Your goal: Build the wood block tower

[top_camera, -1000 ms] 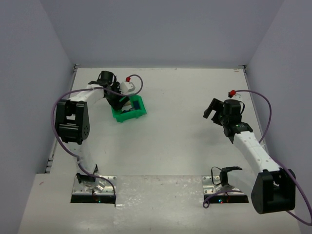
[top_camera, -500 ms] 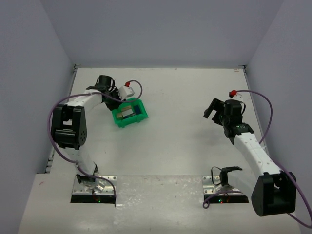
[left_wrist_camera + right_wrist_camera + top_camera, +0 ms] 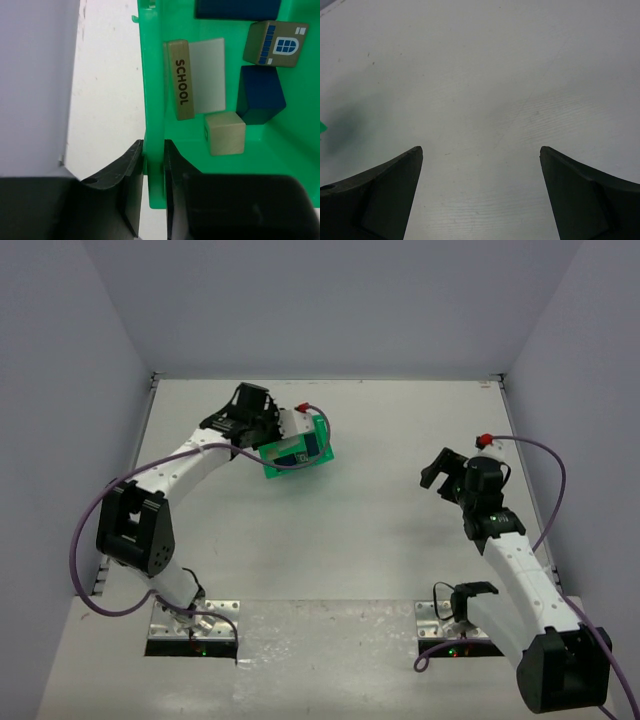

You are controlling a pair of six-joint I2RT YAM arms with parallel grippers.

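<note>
Wood blocks (image 3: pixel 225 132), square-cut, in green bin (image 3: pixel 152 75), apparently tilted; left gripper (image 3: pixel 153 161) pinching.

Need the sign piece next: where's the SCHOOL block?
In the left wrist view, the SCHOOL block lies inside the green bin, beside the white slab, above the tan cube.

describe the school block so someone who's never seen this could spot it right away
Find the green bin whose wall the left gripper pinches. Inside, close along that wall, lies a long tan block with a white slab right beside it. It is the only piece with the word SCHOOL printed in black along its side.
</note>
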